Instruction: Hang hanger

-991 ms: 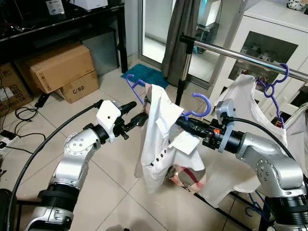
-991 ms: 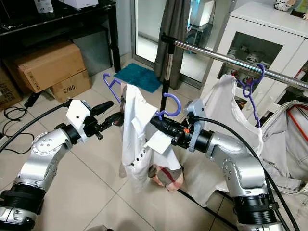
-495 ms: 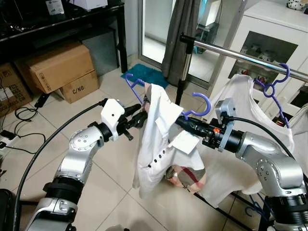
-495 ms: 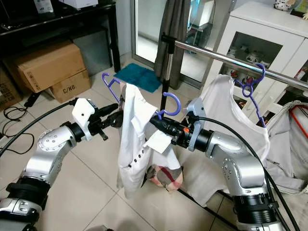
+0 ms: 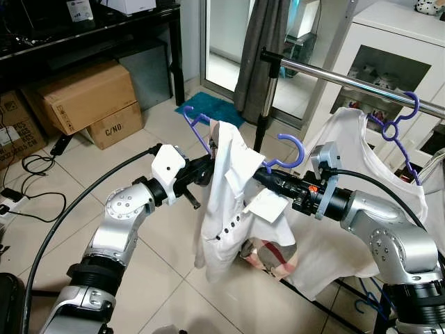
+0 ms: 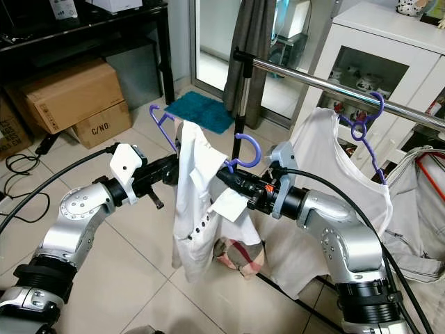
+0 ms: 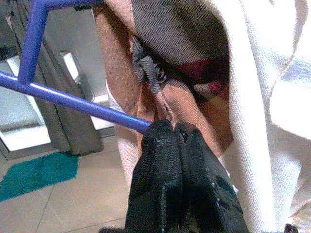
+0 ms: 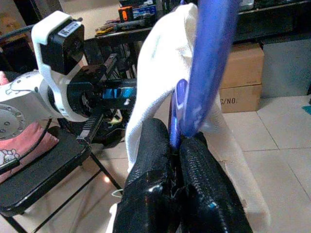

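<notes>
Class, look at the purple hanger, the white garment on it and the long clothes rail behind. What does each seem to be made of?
Purple hanger: probably plastic, smooth with uniform colour. White garment: woven cloth, soft folds, dark buttons. Clothes rail: metal, with a shiny, mirror-like sheen.

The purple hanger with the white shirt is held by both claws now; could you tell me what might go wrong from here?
The white shirt sits bunched on the purple hanger and could slide off. The hook is well below the metal rail, so it may miss. The left claw pinches only an end.

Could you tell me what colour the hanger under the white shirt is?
Purple plastic hanger, clearest in the left eye view.
</notes>
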Robot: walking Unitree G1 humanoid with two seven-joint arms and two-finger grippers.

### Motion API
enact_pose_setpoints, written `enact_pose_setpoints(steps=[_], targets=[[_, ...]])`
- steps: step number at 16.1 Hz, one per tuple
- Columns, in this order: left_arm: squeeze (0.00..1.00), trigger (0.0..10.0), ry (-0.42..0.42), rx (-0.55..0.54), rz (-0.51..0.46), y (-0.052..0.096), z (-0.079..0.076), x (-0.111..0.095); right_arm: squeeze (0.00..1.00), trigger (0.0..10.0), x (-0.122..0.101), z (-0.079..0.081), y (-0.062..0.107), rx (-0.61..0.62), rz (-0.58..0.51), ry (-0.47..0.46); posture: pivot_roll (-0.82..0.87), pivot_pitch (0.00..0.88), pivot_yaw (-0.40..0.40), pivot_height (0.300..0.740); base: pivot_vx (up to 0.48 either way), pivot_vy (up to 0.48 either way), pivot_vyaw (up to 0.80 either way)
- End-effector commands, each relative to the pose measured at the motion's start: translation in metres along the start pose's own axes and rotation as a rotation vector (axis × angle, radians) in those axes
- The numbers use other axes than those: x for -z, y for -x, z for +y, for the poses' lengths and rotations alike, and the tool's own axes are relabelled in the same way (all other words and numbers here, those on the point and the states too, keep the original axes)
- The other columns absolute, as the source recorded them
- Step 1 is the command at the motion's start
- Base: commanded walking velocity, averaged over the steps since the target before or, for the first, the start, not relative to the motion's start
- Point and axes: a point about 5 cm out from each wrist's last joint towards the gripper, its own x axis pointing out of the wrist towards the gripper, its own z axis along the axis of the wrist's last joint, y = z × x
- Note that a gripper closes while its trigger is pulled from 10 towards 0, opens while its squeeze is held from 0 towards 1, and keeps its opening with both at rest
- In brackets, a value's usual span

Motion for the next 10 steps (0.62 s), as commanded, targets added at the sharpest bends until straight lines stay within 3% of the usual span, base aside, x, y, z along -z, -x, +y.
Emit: enact_pose_setpoints(steps=[1,5,7,10], targets=[[0.00,0.0,-0.011,-0.005,0.006,0.001,0.004,-0.001,0.00,0.0,-0.011,0.002,-0.001,-0.027,-0.032,0.034,-0.14,0.000,-0.021,0.740,0.000,0.000,0.00],[0.00,0.0,-0.001,-0.013,-0.041,0.003,0.009,-0.012,0.00,0.0,-0.006,-0.005,-0.001,0.027,0.005,0.030,-0.14,0.000,-0.035,0.740,0.000,0.000,0.00],[0.00,0.0,0.023,0.020,-0.097,0.004,0.012,-0.029,0.00,0.0,-0.002,-0.020,0.000,0.141,0.046,0.035,-0.14,0.000,-0.032,0.740,0.000,0.000,0.00],[0.00,0.0,-0.033,0.043,-0.128,0.009,0.026,-0.054,0.00,0.0,0.010,-0.025,0.004,0.190,0.131,0.053,-0.14,0.000,-0.026,0.740,0.000,0.000,0.00]])
